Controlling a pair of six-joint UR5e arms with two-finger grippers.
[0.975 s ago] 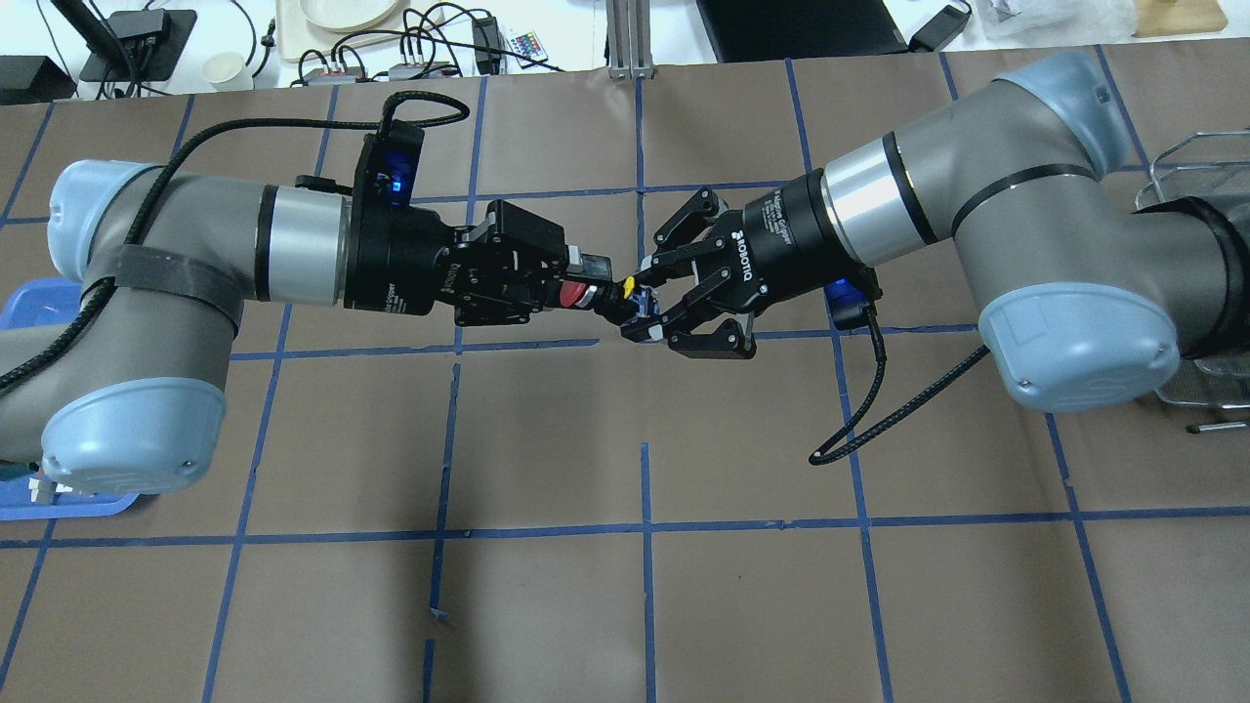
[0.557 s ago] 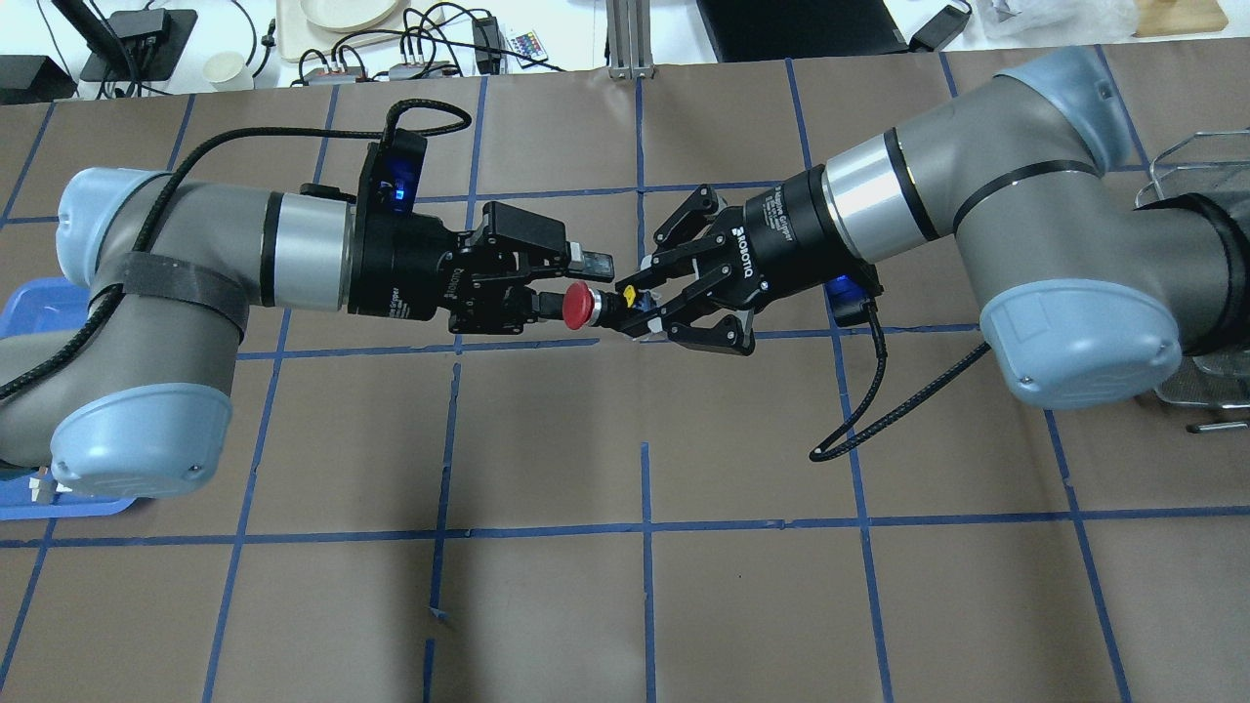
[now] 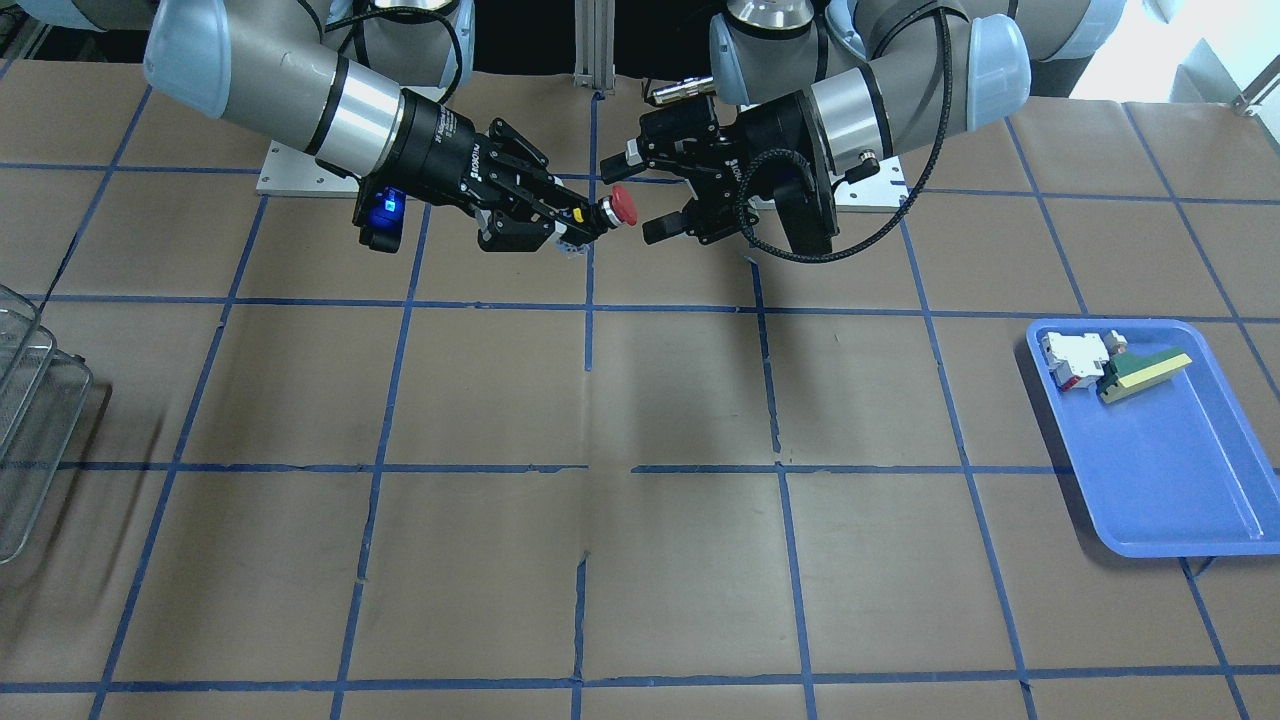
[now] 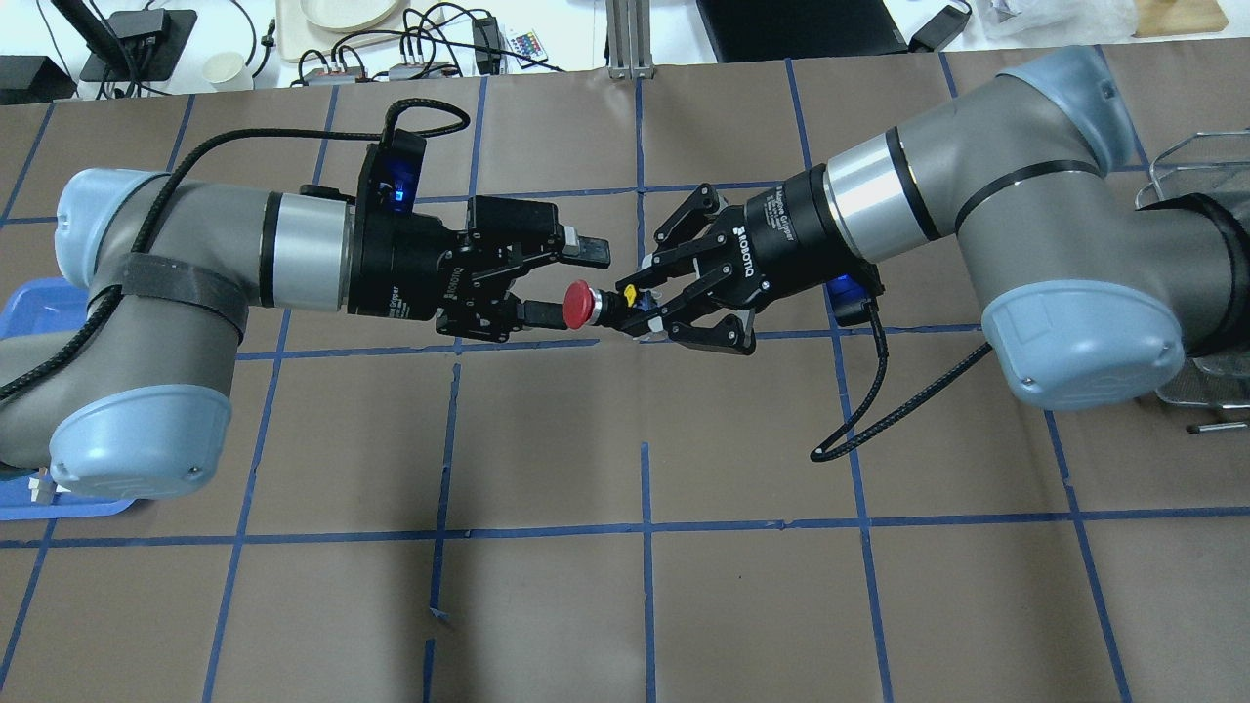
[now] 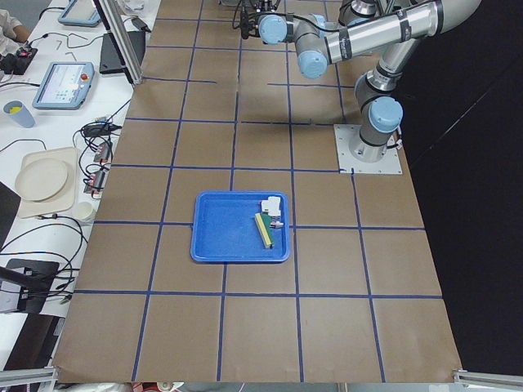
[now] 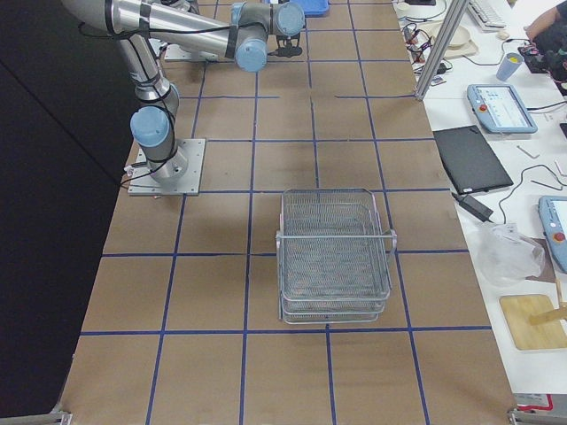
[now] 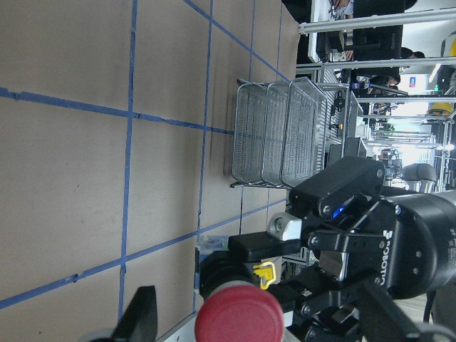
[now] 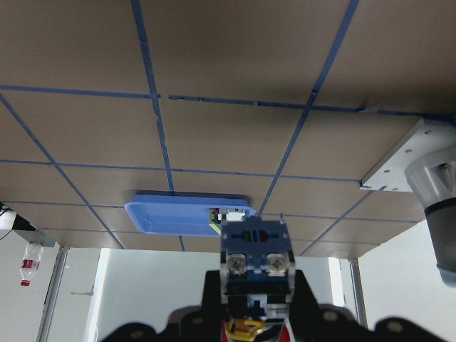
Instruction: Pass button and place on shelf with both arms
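Note:
The button (image 4: 578, 305), with a red cap and a black body, hangs in the air over the table's middle, cap towards my left arm. My right gripper (image 4: 631, 310) is shut on its body and base. It also shows in the front view (image 3: 586, 222), with the button's cap (image 3: 624, 205) sticking out. My left gripper (image 4: 576, 281) is open, with its fingers on either side of the cap and apart from it. The left wrist view shows the cap (image 7: 239, 313) close up. The right wrist view shows the base (image 8: 256, 260). The wire shelf (image 6: 335, 257) stands at the table's right end.
A blue tray (image 3: 1170, 480) at the table's left end holds a white-and-red block (image 3: 1075, 358) and a green-and-yellow wedge (image 3: 1140, 372). The shelf's edge shows behind my right arm (image 4: 1187, 171). A loose black cable (image 4: 859, 410) hangs from the right wrist.
My left gripper opened off the button's red cap and spread wider. My right gripper stays shut on the button's body. Both arms stayed almost in place.

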